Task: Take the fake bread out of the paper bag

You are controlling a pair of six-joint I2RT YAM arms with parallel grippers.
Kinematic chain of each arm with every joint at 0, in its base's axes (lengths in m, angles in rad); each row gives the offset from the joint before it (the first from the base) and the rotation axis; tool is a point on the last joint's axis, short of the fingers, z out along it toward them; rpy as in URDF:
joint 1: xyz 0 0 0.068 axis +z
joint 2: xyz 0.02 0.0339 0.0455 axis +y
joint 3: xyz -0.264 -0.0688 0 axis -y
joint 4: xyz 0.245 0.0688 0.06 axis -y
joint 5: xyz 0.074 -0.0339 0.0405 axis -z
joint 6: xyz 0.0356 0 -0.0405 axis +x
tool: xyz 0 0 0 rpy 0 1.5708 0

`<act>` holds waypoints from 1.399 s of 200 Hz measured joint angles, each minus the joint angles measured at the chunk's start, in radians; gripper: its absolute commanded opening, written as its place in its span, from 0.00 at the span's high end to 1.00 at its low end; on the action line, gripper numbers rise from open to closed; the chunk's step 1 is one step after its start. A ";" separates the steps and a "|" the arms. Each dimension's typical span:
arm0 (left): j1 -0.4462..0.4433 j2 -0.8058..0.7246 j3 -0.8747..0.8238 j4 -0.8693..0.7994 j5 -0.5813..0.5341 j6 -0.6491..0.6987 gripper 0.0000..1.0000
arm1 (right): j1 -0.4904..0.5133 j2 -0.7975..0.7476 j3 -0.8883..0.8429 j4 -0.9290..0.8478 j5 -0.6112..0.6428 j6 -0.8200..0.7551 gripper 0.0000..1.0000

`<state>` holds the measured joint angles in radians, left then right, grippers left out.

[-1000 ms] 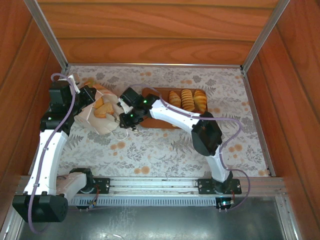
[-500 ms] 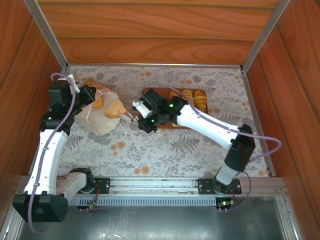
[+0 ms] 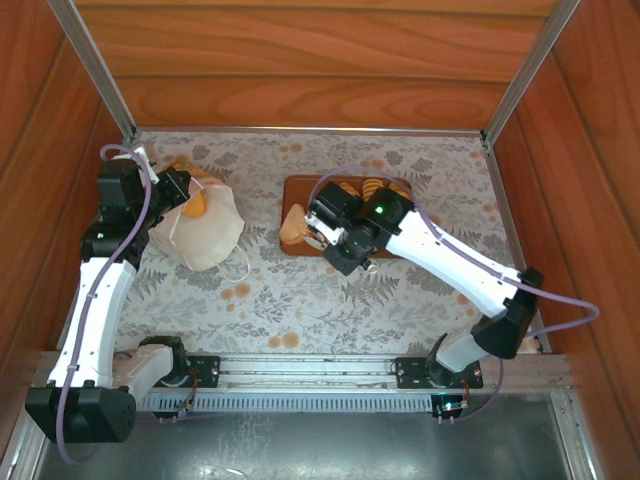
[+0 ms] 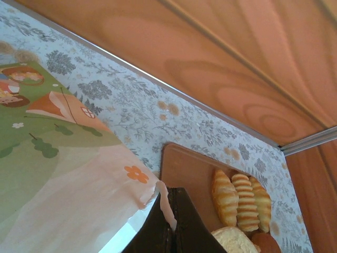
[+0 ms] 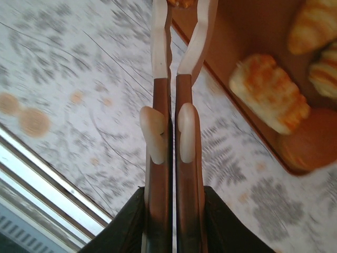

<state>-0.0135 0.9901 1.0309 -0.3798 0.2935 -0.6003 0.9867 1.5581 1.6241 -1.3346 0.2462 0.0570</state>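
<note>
At right gripper (image 5: 182, 9) (tray (image 3: 298, 192) end), bread (image 3: 295, 228)

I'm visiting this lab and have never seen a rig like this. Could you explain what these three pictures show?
Two white robot arms, the left arm and the right arm, are bolted to the near table edge. Each ends in a two-finger gripper. One picture looks down from above. The other two come from a small camera on each wrist, looking along that arm's own fingers. On the flowered table lie a printed paper bag and a brown tray carrying toy bread. The left gripper is shut on the bag's edge. The right gripper is at the tray's left end and seems to pinch a bread piece.
</note>
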 measured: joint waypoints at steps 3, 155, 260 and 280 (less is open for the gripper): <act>0.000 0.000 0.000 0.000 0.000 0.000 1.00 | 0.000 0.014 0.016 -0.019 0.010 0.003 0.77; 0.000 -0.017 -0.047 0.027 0.000 0.001 1.00 | 0.002 0.396 0.311 -0.281 0.315 0.084 0.68; 0.000 -0.016 -0.050 0.045 0.001 0.001 1.00 | 0.090 0.465 0.348 -0.283 0.374 0.037 0.59; 0.000 -0.016 -0.050 0.045 0.001 0.000 1.00 | 0.107 0.491 0.350 -0.282 0.369 0.026 0.58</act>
<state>-0.0139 0.9741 0.9813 -0.3351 0.2943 -0.5999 1.0935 2.0495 1.9743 -1.6169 0.6151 0.0834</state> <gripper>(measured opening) 0.044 0.417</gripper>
